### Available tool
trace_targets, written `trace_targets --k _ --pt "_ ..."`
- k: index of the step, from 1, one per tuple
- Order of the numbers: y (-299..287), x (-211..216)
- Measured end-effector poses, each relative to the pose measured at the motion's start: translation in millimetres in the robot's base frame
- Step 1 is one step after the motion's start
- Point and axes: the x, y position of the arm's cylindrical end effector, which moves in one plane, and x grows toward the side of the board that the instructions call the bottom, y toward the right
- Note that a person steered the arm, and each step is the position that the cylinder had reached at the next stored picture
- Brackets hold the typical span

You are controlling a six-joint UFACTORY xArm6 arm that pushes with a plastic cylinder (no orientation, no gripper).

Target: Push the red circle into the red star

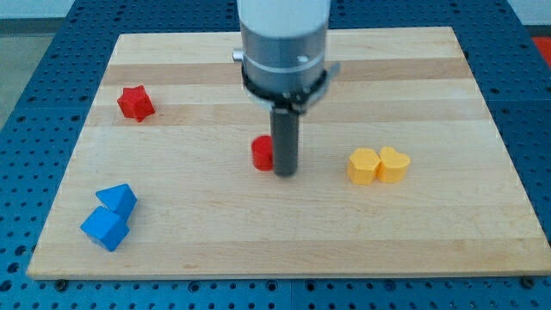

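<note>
Pale wooden tabletop (413, 232), resting on a blue perforated base, carries all the blocks. We see the small red circular block (262, 153) near the board's centre, with our dark rod standing upright just to its right in the view; my tip (284, 173) appears to touch or nearly touch the block's right flank, though the exact contact cannot be made out. No claw is fitted to this arm, so there is nothing to report as clenched or released. The red star-shaped block (135, 103) lies well apart toward the view's upper left. We judge that the rod sits on the circle's right side because a push from there would drive the circle leftward, toward the star; some upward component would also be needed. Two yellow blocks (378, 165) sit touching at the view's right, and two blue blocks (110, 216) at the lower left, both away from the likely path.
</note>
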Motion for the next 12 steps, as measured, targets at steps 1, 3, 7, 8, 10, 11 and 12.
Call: trace_targets --k 1,3,7,8,10,11,12 --pt "-23.2 -84.5" --pt "-23.4 -72.0" --pt "-2.6 30.8" --pt "-25.1 -2.7" --pt "-76.8 -41.5" --pt "-106.7 -51.1" --pt "-92.4 -44.2"
